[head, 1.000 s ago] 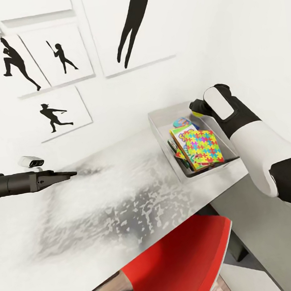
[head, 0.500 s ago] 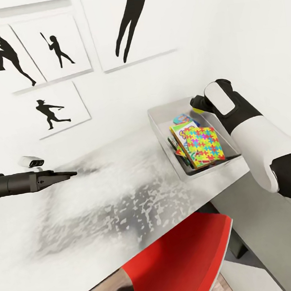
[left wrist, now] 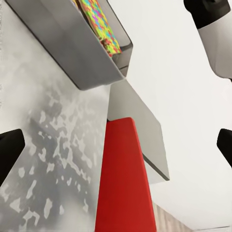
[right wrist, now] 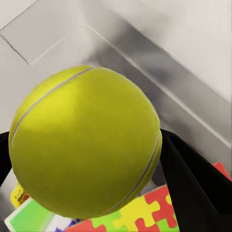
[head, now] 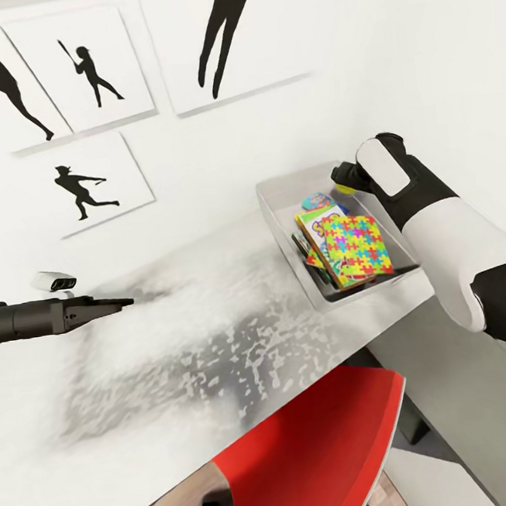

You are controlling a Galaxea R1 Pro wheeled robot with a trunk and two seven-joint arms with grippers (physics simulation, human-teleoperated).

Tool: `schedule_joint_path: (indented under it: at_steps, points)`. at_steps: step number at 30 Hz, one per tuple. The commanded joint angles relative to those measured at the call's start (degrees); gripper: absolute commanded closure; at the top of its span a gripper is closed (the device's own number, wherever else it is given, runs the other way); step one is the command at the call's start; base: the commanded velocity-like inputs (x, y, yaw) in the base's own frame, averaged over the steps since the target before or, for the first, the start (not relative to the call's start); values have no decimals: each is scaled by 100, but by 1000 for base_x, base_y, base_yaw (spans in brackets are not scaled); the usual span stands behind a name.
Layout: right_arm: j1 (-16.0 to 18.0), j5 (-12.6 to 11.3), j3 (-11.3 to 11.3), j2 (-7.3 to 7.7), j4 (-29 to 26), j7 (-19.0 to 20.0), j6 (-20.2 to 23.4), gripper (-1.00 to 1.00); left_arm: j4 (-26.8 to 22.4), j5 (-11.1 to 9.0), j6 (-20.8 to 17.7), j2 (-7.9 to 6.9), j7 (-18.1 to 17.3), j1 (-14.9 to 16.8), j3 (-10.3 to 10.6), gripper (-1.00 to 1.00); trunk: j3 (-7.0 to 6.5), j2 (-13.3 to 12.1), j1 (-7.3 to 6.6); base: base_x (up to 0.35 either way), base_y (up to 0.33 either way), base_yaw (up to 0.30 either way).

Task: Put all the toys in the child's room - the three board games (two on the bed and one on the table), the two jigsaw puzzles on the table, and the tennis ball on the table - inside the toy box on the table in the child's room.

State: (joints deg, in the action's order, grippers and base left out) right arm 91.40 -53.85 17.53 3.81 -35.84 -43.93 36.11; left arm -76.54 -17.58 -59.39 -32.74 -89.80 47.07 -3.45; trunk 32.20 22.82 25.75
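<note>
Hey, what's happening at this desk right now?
The right gripper holds the tennis ball above the far end of the toy box on the table. A jigsaw puzzle and game boxes already lie inside. The left gripper hovers open and empty over the tabletop. A red chair sits below.

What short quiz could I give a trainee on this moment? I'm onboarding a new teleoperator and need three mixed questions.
1. True or false: the right gripper holds the tennis ball.
2. Which lies on top in the toy box? A) jigsaw puzzle B) a shoe C) a book
3. Fill in: the left gripper hangs over the ____.

Key: 1 true; 2 A; 3 table.
</note>
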Motion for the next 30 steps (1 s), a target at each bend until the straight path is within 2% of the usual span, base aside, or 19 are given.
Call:
schedule_joint_path:
  at_steps: [1, 14, 30]
  points:
    - [21, -55, 40, 8, 1, -49, 10, 100, -2, 0, -61, -3, -20, 4, 3, -100, 18, 10, 3, 0, 0, 0]
    - [195, -55, 40, -33, 149, -51, 16, 100, -2, -4, -61, -12, -20, 4, 2, -100, 139, 10, 3, 0, 0, 0]
    - [265, -72, 35, -2, 153, -53, 44, 100, -2, -9, -61, -19, -20, 37, 2, -100, 288, 10, 3, 0, 0, 0]
